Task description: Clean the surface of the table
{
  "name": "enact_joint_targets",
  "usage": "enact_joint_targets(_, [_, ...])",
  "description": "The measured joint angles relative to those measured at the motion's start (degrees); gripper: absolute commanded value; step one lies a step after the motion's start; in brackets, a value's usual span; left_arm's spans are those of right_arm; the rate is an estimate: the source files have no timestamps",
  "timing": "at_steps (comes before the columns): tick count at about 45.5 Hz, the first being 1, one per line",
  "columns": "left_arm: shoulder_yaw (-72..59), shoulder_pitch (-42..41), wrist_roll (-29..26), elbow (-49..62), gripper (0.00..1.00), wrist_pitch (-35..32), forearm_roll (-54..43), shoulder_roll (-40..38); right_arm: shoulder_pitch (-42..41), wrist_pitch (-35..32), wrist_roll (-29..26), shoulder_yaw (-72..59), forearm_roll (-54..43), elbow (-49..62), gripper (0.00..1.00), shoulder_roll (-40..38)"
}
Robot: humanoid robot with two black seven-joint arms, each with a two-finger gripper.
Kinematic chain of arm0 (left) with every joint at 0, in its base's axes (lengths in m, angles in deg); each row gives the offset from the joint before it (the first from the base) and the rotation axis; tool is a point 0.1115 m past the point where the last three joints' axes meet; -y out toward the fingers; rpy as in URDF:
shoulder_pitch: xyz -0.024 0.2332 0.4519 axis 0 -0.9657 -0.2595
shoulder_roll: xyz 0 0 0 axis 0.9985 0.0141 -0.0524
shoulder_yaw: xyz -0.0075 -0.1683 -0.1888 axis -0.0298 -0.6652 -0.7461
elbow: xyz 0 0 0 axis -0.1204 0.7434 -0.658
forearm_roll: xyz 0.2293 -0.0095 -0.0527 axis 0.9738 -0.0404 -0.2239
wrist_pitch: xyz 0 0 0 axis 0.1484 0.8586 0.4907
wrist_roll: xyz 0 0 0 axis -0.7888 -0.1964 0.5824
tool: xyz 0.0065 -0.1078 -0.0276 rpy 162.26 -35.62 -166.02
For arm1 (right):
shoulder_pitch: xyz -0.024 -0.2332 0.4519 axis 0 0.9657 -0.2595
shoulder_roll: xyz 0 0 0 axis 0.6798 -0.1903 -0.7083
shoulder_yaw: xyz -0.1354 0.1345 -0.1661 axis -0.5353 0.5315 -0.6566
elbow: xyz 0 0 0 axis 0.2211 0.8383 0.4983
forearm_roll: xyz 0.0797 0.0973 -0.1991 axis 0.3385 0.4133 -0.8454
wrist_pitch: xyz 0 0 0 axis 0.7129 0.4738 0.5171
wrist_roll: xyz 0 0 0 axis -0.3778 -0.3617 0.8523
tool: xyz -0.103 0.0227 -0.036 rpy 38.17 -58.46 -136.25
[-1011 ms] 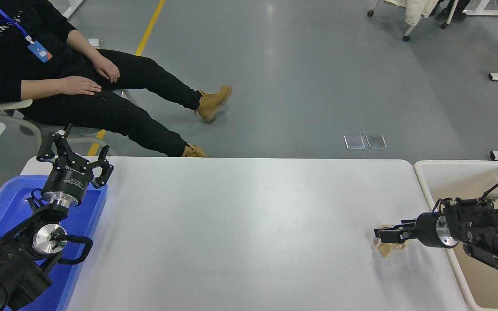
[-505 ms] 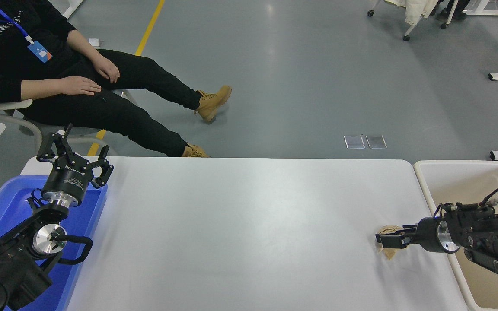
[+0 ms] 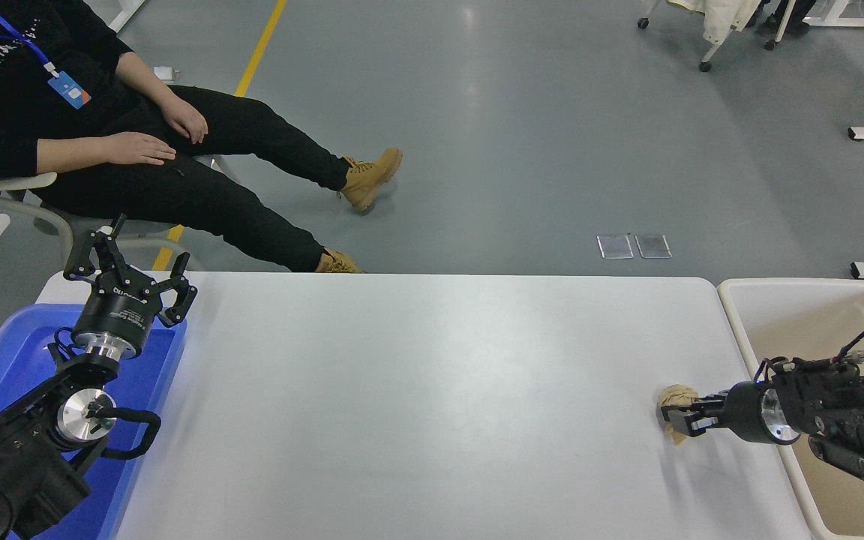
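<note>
Your right gripper (image 3: pixel 678 420), clamped on the crumpled paper (image 3: pixel 676 394), is near the table (image 3: pixel 417 390) right edge, close to the tub (image 3: pixel 814 300); the left gripper (image 3: pixel 128 266) stays open over the tray (image 3: pixel 4 352).

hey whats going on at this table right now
The right gripper is closed on a crumpled brown paper wad near the right end of the table surface, close to the beige tub. The left gripper is parked, open, above the blue tray. A person sits beyond the table, hands on lap.
</note>
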Motion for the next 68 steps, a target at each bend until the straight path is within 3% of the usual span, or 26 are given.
enact_joint_targets(15, [0.0, 0.0, 0.0, 0.0, 1.0, 0.0, -0.02, 0.0, -2.84, 0.64, 3.09, 3.89, 0.45, -2.82, 0.0, -3.06])
enact_joint_targets(28, [0.0, 0.0, 0.0, 0.01, 1.0, 0.0, -0.03, 0.0, -11.77, 0.74, 8.64, 9.92, 0.69, -15.17, 0.0, -11.2])
enact_joint_targets(46, [0.0, 0.0, 0.0, 0.0, 1.0, 0.0, -0.01, 0.0, -19.33, -0.82, 11.98, 28.48, 0.82, -21.82, 0.0, -19.82])
enact_joint_targets(58, [0.0, 0.0, 0.0, 0.0, 1.0, 0.0, 0.0, 0.0, -20.21, -3.88, 12.08, 38.38, 6.42, -17.16, 0.0, -22.26])
enact_joint_targets(68, [0.0, 0.0, 0.0, 0.0, 1.0, 0.0, 0.01, 0.0, -18.82, -7.43, 11.95, 39.54, 15.5, -2.14, 0.0, -20.37])
